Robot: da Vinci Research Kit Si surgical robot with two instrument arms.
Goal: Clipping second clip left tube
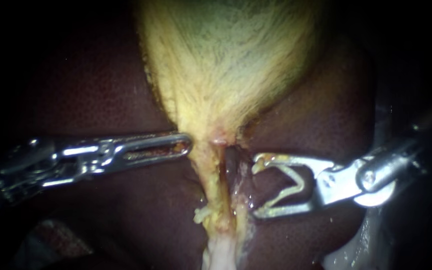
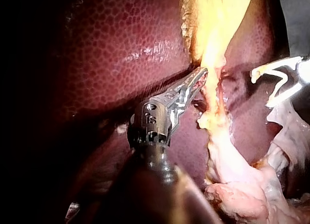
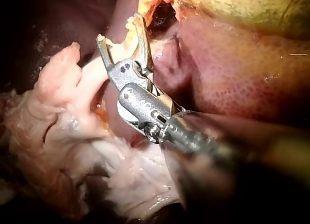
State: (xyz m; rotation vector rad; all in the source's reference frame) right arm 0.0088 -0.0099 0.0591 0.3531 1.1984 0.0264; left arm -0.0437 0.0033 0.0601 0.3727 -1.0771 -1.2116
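The yellow-green gallbladder (image 1: pixel 221 55) narrows to a neck, and a yellowish tube (image 1: pixel 212 187) runs down from it, with a darker strand (image 1: pixel 233 167) just to its right. My left instrument (image 1: pixel 187 145) (image 2: pixel 201 79) lies across the liver, its jaws together with their tips pinching the left edge of the neck. My right instrument (image 1: pixel 255 189) (image 2: pixel 260 88) (image 3: pixel 118 28) stands just right of the tube. Its jaws are spread wide and carry an open V-shaped clip (image 1: pixel 291 187) between them. The jaw tips are beside the tube, not around it.
Dark red liver (image 1: pixel 101 100) (image 2: pixel 121 54) surrounds the gallbladder on both sides. Pale fatty tissue (image 1: pixel 221 250) (image 3: pixel 72 112) bunches up beyond the tube's far end, under the right instrument's shaft. A small yellow tag (image 1: pixel 201 215) hangs off the tube's left side.
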